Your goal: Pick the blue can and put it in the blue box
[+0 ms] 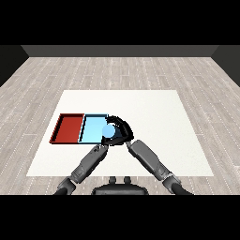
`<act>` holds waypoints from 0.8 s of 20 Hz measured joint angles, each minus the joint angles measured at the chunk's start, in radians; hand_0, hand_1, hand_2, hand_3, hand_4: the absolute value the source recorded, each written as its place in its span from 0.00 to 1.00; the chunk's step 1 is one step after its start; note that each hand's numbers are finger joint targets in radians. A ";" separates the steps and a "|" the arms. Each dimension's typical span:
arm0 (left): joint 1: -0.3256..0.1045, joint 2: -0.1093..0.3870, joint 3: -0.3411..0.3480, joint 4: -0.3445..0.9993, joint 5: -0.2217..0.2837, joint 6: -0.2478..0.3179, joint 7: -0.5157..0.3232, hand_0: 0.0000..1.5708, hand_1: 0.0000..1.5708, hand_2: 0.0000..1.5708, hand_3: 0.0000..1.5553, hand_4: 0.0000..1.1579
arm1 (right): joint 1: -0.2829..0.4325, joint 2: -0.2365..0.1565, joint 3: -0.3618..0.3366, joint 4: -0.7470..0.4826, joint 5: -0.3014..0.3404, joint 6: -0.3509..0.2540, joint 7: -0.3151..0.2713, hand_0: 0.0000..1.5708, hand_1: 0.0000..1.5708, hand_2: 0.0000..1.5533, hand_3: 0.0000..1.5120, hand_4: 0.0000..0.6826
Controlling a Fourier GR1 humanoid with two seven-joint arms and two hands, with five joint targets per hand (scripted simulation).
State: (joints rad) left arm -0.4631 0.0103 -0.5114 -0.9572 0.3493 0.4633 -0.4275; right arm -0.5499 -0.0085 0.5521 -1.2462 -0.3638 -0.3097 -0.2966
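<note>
Two flat rectangular trays adjoin: red tray [68,127] at nine o'clock of the light blue tray [91,129]. Right hand [123,127] curls round the smooth blue can [109,131] over its right edge; left hand's [104,140] fingers unclear.

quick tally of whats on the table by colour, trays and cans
Red: 1, the red tray
Blue: 2, the light blue tray and the blue can, which the right hand curls round
Total: 3 things
</note>
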 measured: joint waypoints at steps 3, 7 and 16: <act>-0.010 0.000 0.031 0.014 -0.013 -0.025 -0.005 1.00 1.00 0.98 0.95 0.98 | 0.008 0.002 -0.015 -0.015 0.008 0.011 0.014 0.00 0.00 0.00 0.00 0.00; -0.006 -0.004 0.034 0.001 -0.038 -0.018 0.018 1.00 1.00 1.00 0.96 0.98 | 0.033 -0.001 -0.024 -0.028 0.014 0.027 0.005 0.00 0.00 0.00 0.00 0.00; 0.001 -0.007 0.068 0.012 -0.101 -0.017 0.011 1.00 1.00 1.00 0.96 0.98 | 0.115 -0.003 -0.080 -0.117 0.037 0.079 0.034 0.00 0.00 0.00 0.00 0.00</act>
State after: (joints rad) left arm -0.4619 0.0030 -0.4435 -0.9447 0.2487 0.4465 -0.4162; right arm -0.4347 -0.0116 0.4723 -1.3632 -0.3266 -0.2307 -0.2624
